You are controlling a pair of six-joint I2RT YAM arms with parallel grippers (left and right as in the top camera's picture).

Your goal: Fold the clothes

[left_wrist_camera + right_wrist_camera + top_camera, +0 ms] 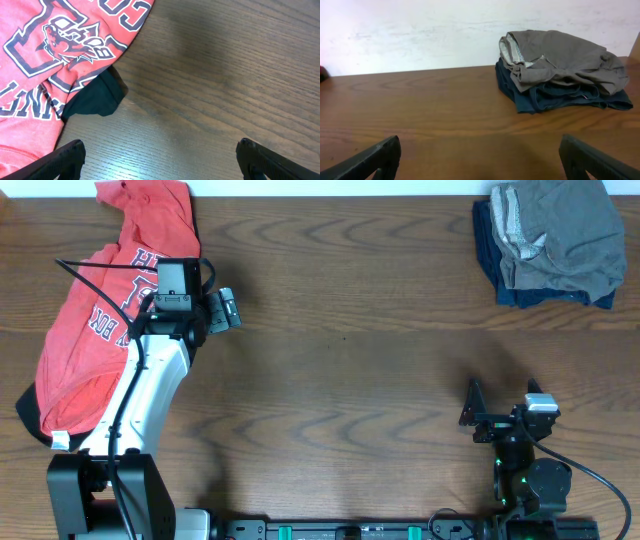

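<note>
A red-orange T-shirt [85, 340] with navy and white lettering lies crumpled along the table's left side, and its print fills the upper left of the left wrist view [45, 45]. Dark fabric [95, 97] peeks out from under its edge. My left gripper [226, 308] hovers open just right of the shirt, with only bare wood between its fingers [160, 150]. Grey-olive shorts [560, 230] sit bunched on a dark navy garment [492, 255] at the far right corner; the right wrist view shows the shorts [565, 55] above the navy garment [545, 102]. My right gripper [471, 412] is open and empty near the front right [480, 147].
The wooden table [350, 360] stretches between the two piles. A white wall [420, 30] borders the far edge. The arm bases [100, 490] stand at the front edge, with a black cable [90, 280] trailing over the shirt.
</note>
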